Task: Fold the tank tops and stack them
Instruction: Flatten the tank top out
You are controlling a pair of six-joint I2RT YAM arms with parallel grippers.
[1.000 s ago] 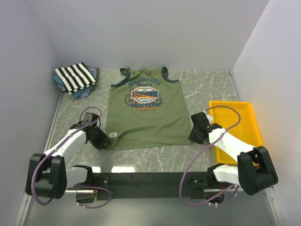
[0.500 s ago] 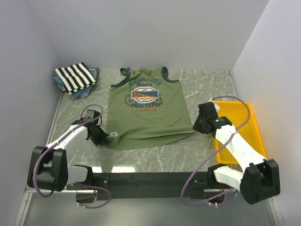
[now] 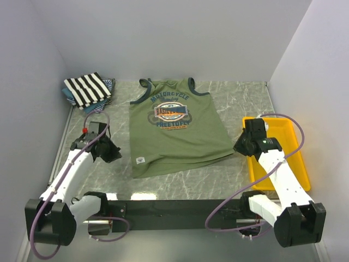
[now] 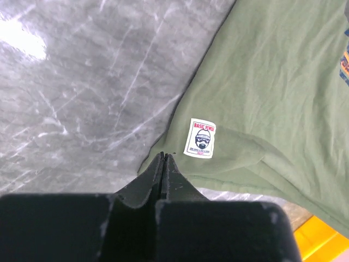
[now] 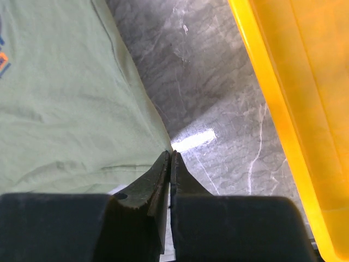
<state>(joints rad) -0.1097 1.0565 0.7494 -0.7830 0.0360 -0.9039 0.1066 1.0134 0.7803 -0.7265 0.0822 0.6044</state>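
The olive green tank top (image 3: 174,136) lies flat, print up, in the middle of the table. It also shows in the left wrist view (image 4: 272,82) and the right wrist view (image 5: 54,82). My right gripper (image 3: 236,150) is shut at its lower right hem corner, and the cloth edge runs right into the jaw tips (image 5: 170,153). My left gripper (image 3: 119,155) is shut and empty, just left of the lower left corner near the white label (image 4: 199,138). The black-and-white striped tank top (image 3: 87,89) lies folded on blue patterned ones (image 3: 99,107) at the far left corner.
A yellow plastic tray (image 3: 283,136) stands at the right edge, close beside my right arm; it also shows in the right wrist view (image 5: 305,82). White walls close in the table on the left, back and right.
The olive tank top has slid a little to the right along with my right gripper. My left gripper has drawn back to the left, away from the hem. Both arms have stretched out further.
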